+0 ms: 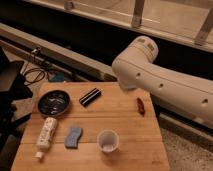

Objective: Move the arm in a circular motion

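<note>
Support surface: rectangular light wooden table (127,122).

Items resting directly on it:
- round dark shallow pan (54,103), far left
- black rectangular bar (90,96), far centre
- small red-brown oblong object (140,105), right
- white printed tube (46,134), lying near left
- blue-grey sponge (73,136), just beside the tube
- upright white plastic cup (108,141), near centre

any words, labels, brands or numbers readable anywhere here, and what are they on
No text here can be read.
white tube: dark printing along it, too blurred to read.
black bar: a pale stripe, no legible letters.
arm: only small dark dots, no lettering.
hand: shut and out of sight, apparently behind the arm's rounded end over the far edge of the table; nothing to read there.
</note>
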Robot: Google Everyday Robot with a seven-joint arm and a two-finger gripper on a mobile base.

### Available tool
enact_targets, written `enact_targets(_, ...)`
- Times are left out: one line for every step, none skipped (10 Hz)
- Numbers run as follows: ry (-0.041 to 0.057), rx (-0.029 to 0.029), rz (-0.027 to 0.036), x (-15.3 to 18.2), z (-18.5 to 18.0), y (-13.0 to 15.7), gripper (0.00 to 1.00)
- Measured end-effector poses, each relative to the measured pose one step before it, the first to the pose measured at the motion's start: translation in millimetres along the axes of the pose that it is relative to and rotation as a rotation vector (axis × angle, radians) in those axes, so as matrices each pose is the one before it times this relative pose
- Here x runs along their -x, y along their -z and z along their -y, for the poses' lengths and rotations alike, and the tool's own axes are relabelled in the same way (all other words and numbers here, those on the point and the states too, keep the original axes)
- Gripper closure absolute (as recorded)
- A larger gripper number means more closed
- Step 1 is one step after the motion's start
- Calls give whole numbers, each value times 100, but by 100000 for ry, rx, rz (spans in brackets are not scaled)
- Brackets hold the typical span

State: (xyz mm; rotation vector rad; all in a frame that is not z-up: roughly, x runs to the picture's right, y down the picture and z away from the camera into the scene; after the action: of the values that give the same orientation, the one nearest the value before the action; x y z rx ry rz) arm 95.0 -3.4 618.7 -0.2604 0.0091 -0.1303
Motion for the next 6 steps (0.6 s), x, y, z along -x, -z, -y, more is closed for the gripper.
enact_targets(53, -614, 361, 371, 285, 48, 100)
enact_targets(-356, -395, -122, -50, 168, 18, 100)
enact_targets(-215, -220, -92, -23, 135, -51, 100)
enact_targets(588, 208, -124, 212, 16, -36, 100)
enact_targets(229, 2697, -775, 17, -27, -439, 100)
enact_targets(440, 3093, -249, 204, 71, -1024, 100)
